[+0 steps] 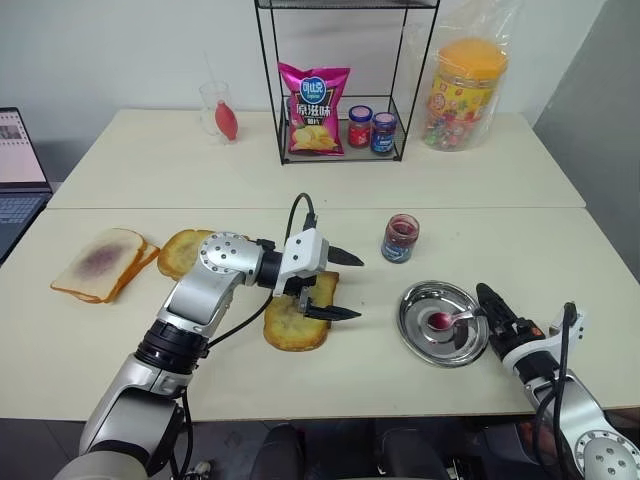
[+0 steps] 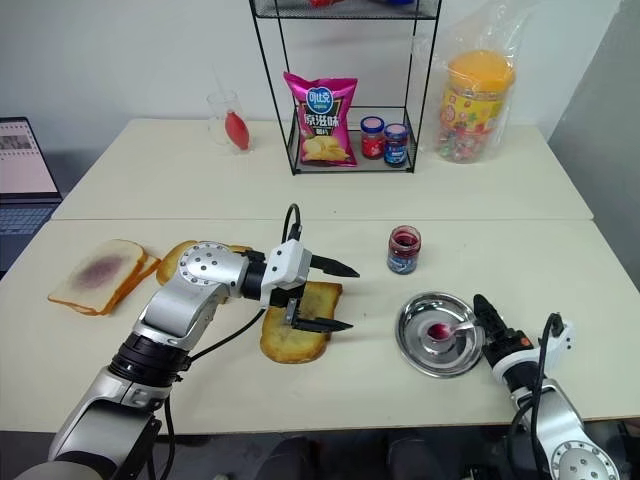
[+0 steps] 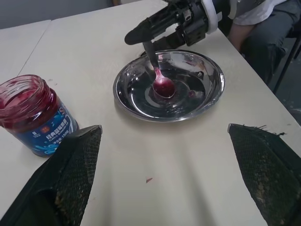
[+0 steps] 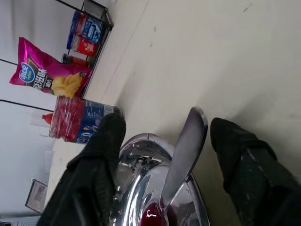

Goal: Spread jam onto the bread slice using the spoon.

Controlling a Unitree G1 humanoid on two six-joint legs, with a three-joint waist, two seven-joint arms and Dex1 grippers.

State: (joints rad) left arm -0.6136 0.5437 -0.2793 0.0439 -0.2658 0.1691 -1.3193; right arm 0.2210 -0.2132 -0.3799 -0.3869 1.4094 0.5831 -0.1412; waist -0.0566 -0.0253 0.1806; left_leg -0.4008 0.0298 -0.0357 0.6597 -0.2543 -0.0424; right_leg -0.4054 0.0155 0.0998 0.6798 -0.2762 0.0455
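The toasted bread slice (image 1: 292,325) lies on the table near the front, with no jam showing on it. My left gripper (image 1: 356,288) hovers just above the slice's right end, open and empty, pointing right toward the steel plate (image 1: 415,335). The spoon (image 3: 162,84) rests in the plate, its bowl red with jam. My right gripper (image 4: 168,126) reaches over the plate's right rim with the spoon's handle (image 4: 186,150) between its fingers, a gap showing on each side. The open jam jar (image 1: 400,238) stands behind the plate.
Pale bread slices with a purple patch (image 1: 100,262) and another toasted slice (image 1: 183,252) lie at the left. A wire rack (image 1: 340,80) at the back holds a chip bag and two lidded jars. A candy jar (image 1: 465,90) and a laptop (image 1: 20,165) stand at the edges.
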